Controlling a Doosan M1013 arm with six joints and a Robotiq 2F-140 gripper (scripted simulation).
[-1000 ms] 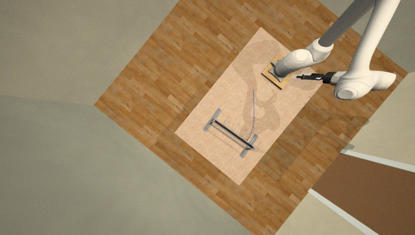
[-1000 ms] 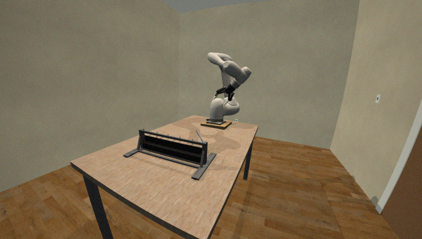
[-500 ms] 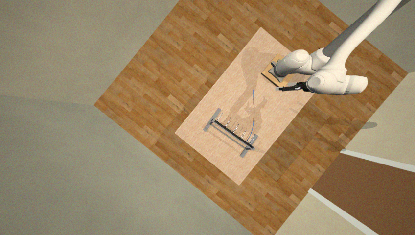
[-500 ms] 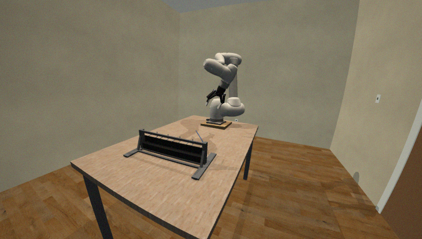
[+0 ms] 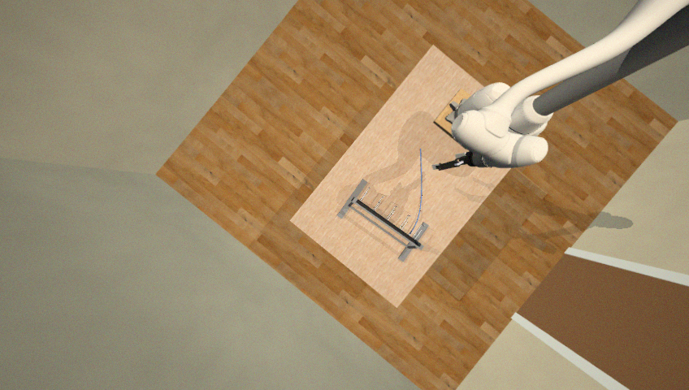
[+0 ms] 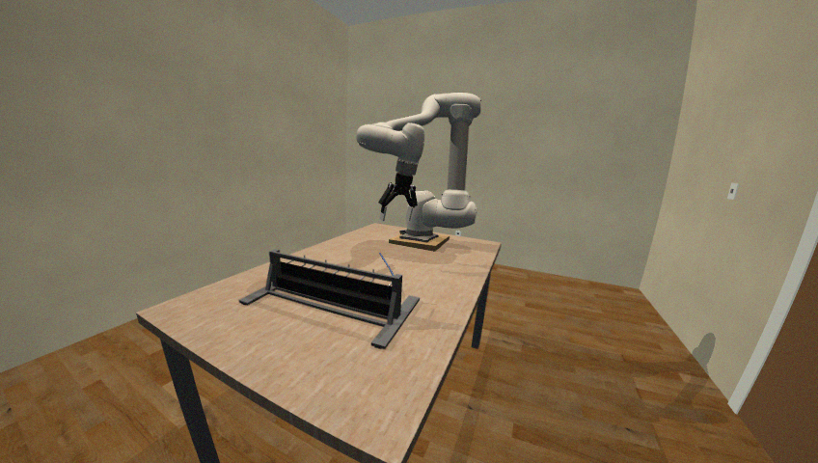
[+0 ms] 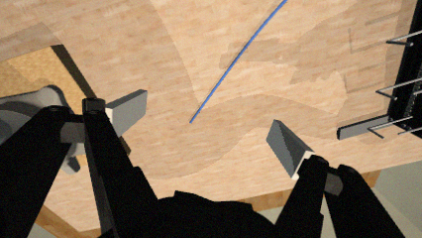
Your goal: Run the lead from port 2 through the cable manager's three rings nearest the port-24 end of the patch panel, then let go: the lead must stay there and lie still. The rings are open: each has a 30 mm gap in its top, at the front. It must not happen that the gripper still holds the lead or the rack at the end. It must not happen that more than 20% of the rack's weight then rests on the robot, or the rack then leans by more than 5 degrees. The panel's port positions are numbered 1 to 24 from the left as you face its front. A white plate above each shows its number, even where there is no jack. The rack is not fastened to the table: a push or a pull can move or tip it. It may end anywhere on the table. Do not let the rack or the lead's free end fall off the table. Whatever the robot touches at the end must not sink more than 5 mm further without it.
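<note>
The dark rack (image 5: 384,219) with its patch panel stands on the light wooden table; in the exterior view it is seen from behind (image 6: 334,288). Several thin rings (image 5: 392,210) stick out from its front side. A thin blue lead (image 5: 420,188) runs from the rack's right end across the table towards the robot base, and its free end lies on the table (image 7: 193,123). My gripper (image 7: 210,116) is open and empty, high above the table, over the lead's free end. It also shows in the top view (image 5: 442,166) and in the exterior view (image 6: 395,201).
The robot base sits on a small brown plate (image 6: 419,240) at the table's far end. A rack foot and ring ends show at the right of the wrist view (image 7: 391,124). The table edge lies close below the gripper in the wrist view.
</note>
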